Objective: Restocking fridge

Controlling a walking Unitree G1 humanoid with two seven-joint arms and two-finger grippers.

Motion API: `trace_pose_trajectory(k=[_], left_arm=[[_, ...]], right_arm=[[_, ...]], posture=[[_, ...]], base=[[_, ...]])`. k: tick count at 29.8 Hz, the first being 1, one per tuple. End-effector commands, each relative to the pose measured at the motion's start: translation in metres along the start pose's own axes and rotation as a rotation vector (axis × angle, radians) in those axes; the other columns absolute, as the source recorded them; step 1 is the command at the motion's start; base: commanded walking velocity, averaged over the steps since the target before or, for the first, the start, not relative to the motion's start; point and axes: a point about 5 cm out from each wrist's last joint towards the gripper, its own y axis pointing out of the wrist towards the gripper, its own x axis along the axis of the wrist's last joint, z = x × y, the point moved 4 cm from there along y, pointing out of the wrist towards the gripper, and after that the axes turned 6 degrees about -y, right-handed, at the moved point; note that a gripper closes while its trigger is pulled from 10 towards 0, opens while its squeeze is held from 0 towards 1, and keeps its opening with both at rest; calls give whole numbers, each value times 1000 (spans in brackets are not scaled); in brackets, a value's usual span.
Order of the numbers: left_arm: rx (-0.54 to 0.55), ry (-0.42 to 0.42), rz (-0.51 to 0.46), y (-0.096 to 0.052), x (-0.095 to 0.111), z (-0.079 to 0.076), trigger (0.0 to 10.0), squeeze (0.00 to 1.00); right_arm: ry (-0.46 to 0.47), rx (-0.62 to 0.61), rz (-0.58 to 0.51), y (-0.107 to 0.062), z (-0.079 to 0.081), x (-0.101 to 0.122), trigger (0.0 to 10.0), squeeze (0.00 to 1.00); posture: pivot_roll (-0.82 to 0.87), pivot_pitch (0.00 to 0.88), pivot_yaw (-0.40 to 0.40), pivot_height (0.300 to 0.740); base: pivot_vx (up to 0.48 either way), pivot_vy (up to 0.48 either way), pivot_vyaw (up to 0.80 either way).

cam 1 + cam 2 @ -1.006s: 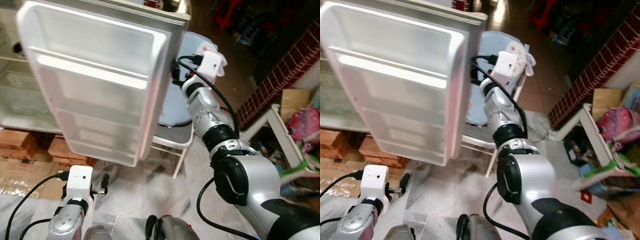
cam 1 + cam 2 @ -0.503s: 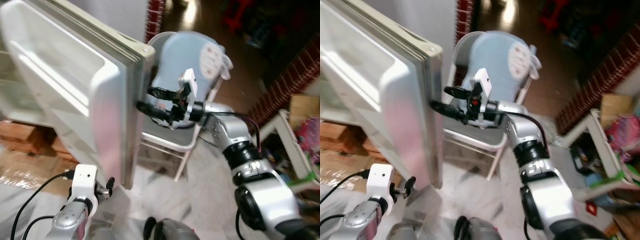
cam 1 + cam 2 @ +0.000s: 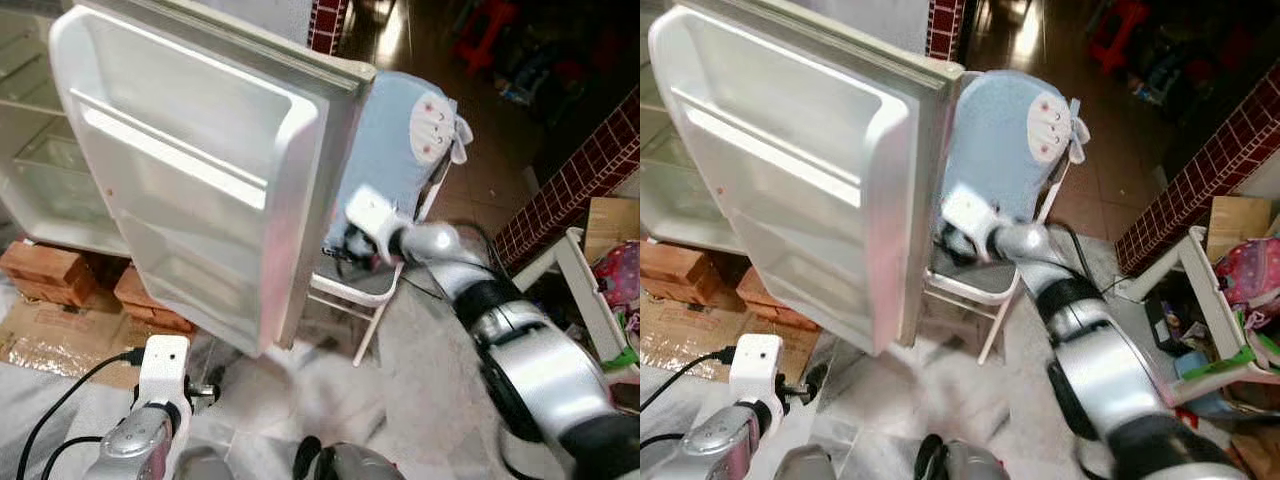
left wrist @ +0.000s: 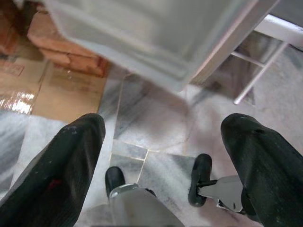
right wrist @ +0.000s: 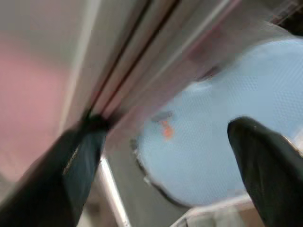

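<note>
Marble floor (image 3: 400, 340): 1 fridge door (image 3: 200, 170) open; R gripper (image 5: 156, 156) spread at door edge; L gripper (image 4: 161, 156) spread, empty.

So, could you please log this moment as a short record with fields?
fridge door: open, shelves bare
right gripper: open, at the door's outer edge, one finger against it
left gripper: open, low over the marble floor, idle
behind door: white chair holding a blue bundle
under fridge: bricks on cardboard

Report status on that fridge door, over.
Right gripper open at fridge door edge. Left gripper open, low, idle. Door open, shelves bare. Chair behind door.
</note>
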Motion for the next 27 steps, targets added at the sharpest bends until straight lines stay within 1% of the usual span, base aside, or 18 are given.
trace_pose_trajectory(k=[1,2,3,4,5,10,13,14,16,17,18,21,22,23,24,25,26,27], left_arm=[[16,-8,0,-1,1,2,10000,0],[22,-11,0,-1,1,3,10000,0],[34,-15,0,-1,0,4,10000,0],[34,-15,0,-1,0,4,10000,0],[41,-18,-1,-2,0,4,10000,0],[63,-74,5,0,-2,7,10000,0],[71,-86,8,1,-2,9,10000,0],[70,-83,8,2,-2,9,10000,0],[70,-80,8,2,-2,9,10000,0],[69,-76,8,2,-2,9,10000,0],[67,-71,8,3,-1,9,10000,0],[68,-67,8,3,-1,10,10000,0],[66,-62,8,3,-1,9,10000,0],[65,-61,7,3,-1,9,10000,0],[64,-62,6,3,-1,9,10000,0],[62,-62,5,2,0,9,10000,0],[62,-62,5,2,0,9,10000,0],[60,-63,4,2,0,9,10000,0]], right_arm=[[46,-60,-23,1,-9,9,10000,0],[68,-95,-29,2,-10,15,10000,0],[128,-136,-50,5,-10,26,10000,0],[128,-136,-50,5,-10,26,10000,0],[224,-159,-86,7,-8,38,10000,0],[487,-220,-177,9,-9,65,10000,0],[591,-238,-191,10,-7,73,10000,0],[652,-212,-208,11,-2,79,10000,0],[703,-162,-231,12,5,86,10000,0],[736,-79,-277,12,13,97,10000,0],[784,56,-364,11,25,114,10000,0],[751,321,-493,2,45,135,10000,0],[679,531,-576,-10,58,137,10000,0],[598,695,-612,-21,69,130,10000,0],[521,811,-614,-30,77,118,10000,0],[451,865,-595,-35,81,104,10000,0],[451,865,-595,-35,81,104,10000,0],[402,870,-552,-35,81,89,10000,0]], posture=[[205,70,-156,740],[216,70,-162,740],[222,68,-166,740],[222,68,-166,740],[224,67,-167,740],[235,57,-177,740],[239,53,-176,740],[242,49,-175,740],[242,49,-175,740],[244,46,-174,740],[244,46,-174,740],[247,43,-175,740],[245,42,-174,740],[241,42,-174,740],[240,43,-173,740],[236,45,-172,740],[236,45,-172,740],[230,47,-168,740]], base=[[0,0,0],[0,0,0],[0,0,0],[0,0,0],[0,0,0],[0,0,0],[0,0,0],[0,0,0],[0,0,0],[0,0,0],[0,0,0],[0,0,0],[0,0,0],[0,0,0],[0,0,0],[0,0,0],[0,0,0],[0,0,0]])
